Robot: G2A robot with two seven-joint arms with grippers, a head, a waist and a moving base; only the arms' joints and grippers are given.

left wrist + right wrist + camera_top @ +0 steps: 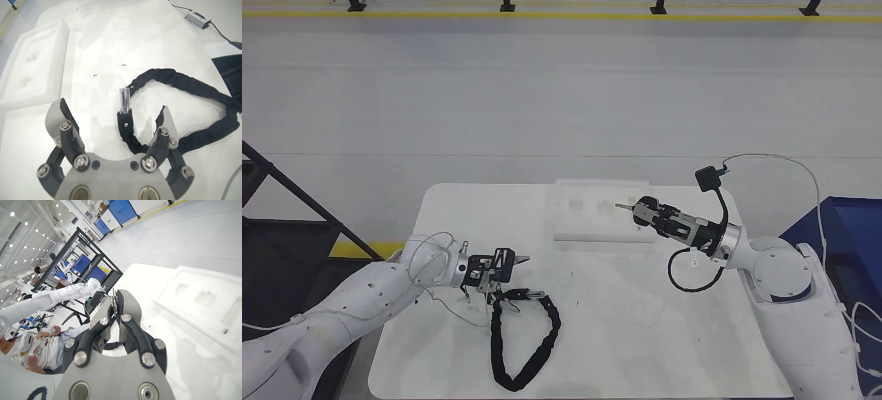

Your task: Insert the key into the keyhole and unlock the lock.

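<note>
Two grippers are seen above the white table (662,330). The left gripper (113,106) is held with its fingers spread wide. The chrome cylinder (124,100) at one end of the black chain lock (198,89) lies between them. The lock is laid in a loop on the table. The key (113,303) is pinched between the closed fingers of the right gripper (115,298), above the white foam tray (198,306), well apart from the lock.
</note>
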